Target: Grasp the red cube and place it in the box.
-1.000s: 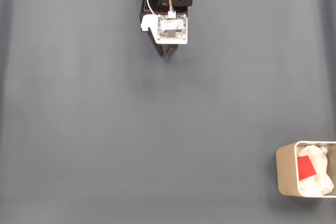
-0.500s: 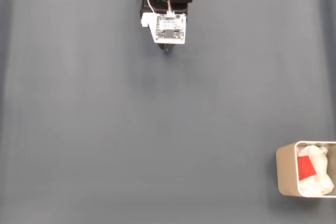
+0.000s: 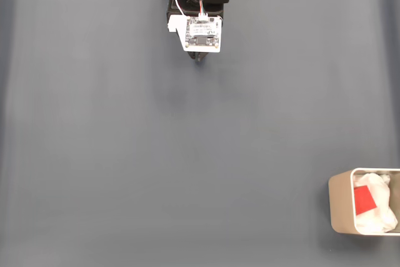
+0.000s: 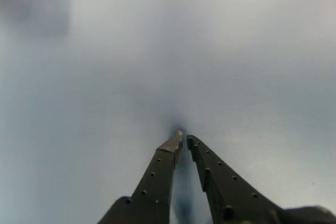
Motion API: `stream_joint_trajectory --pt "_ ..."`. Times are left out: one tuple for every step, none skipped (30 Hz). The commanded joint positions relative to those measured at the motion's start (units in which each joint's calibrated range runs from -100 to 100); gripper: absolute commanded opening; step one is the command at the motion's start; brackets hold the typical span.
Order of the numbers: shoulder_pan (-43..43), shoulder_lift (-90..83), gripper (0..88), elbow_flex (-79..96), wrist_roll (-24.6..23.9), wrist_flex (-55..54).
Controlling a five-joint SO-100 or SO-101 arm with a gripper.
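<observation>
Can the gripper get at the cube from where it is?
Probably yes: the mat lies bare between the gripper and the box, and the cube sits uncovered on top.

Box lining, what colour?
White, crumpled paper-like lining inside the beige-grey box, with the red cube on it. Best in the fixed view.

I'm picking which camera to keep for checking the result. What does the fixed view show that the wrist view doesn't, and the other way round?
The fixed view alone shows the red cube lying inside the box on white paper, at the lower right, far from the arm at the top edge. The wrist view alone shows the fingers close up, nearly touching at the tips with nothing between them. Both show the gripper over the bare grey table.
</observation>
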Motion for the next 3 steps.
stream_joint_trajectory --pt "-0.55 0.00 0.0 0.45 0.29 1.51" --pt "-0.55 0.00 0.0 0.45 0.29 1.51" --pt "-0.55 0.00 0.0 0.45 0.29 1.51"
